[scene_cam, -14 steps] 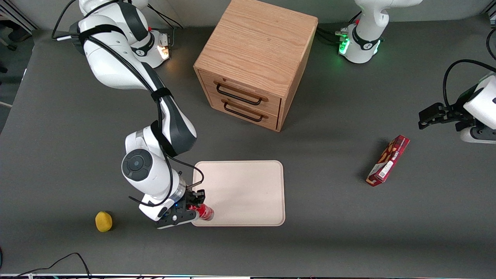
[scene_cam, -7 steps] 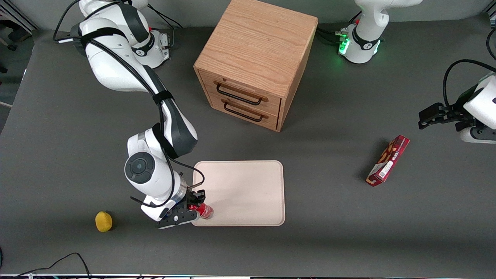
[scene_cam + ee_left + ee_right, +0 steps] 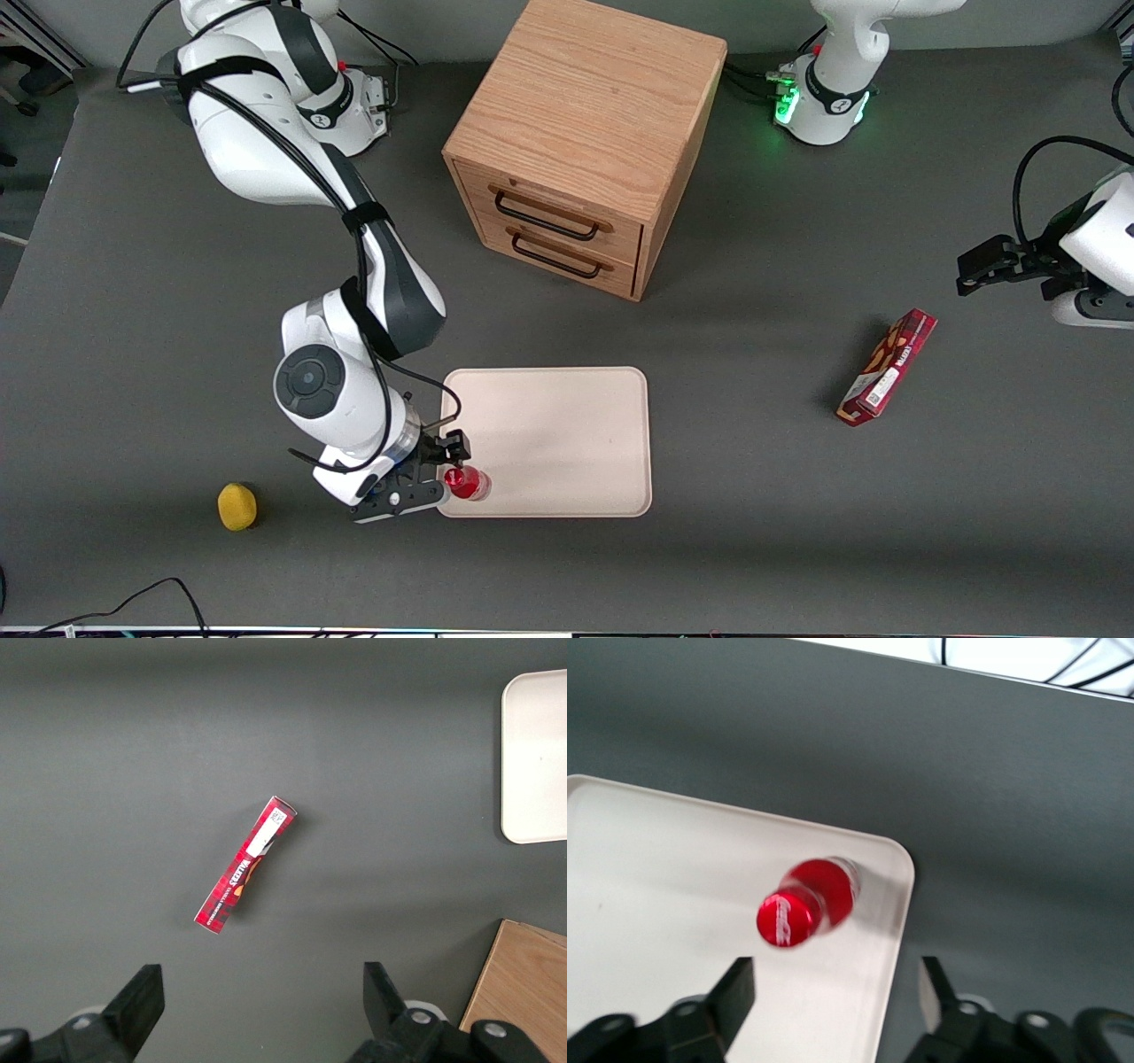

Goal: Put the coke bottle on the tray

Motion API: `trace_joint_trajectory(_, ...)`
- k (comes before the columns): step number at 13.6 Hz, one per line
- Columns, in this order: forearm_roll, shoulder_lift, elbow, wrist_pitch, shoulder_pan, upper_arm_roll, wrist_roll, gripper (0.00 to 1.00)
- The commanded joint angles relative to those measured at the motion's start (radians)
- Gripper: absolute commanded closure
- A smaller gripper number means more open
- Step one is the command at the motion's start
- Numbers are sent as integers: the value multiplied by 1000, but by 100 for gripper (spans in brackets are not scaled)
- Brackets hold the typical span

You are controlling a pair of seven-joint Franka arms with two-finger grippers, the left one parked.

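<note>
The coke bottle point(image 3: 465, 482) is a small red bottle with a red cap. It stands upright on the pale cream-pink tray point(image 3: 567, 434), in the tray's corner nearest the front camera, toward the working arm's end. My right gripper point(image 3: 440, 470) is open and empty. It sits just off the bottle, over the tray's edge. In the right wrist view the bottle's cap point(image 3: 787, 920) faces the camera, apart from the open gripper point(image 3: 835, 988), and the tray's rim point(image 3: 897, 904) runs beside the bottle.
A wooden two-drawer cabinet point(image 3: 585, 142) stands farther from the front camera than the tray. A yellow lemon-like object point(image 3: 237, 506) lies toward the working arm's end. A red snack box point(image 3: 888, 366) lies toward the parked arm's end, also in the left wrist view point(image 3: 246, 864).
The gripper has opened and let go of the bottle. The bottle went from leaning in the grip to standing upright on the tray.
</note>
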Motion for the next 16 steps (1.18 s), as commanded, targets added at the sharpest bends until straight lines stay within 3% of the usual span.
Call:
trace_joint_trajectory(1, 9, -115, -36, -153, -32, 6, 8, 0)
trace_joint_trajectory(3, 12, -237, -133, -237, -75, 32, -15, 0)
trace_joint_trajectory(7, 12, -619, -596, -166, -228, 98, -94, 0)
trace_joint_trajectory(10, 12, -825, -799, -194, -326, 100, -98, 0)
trace_joint_trajectory(16, 16, -947, -828, -251, -442, 100, -159, 0)
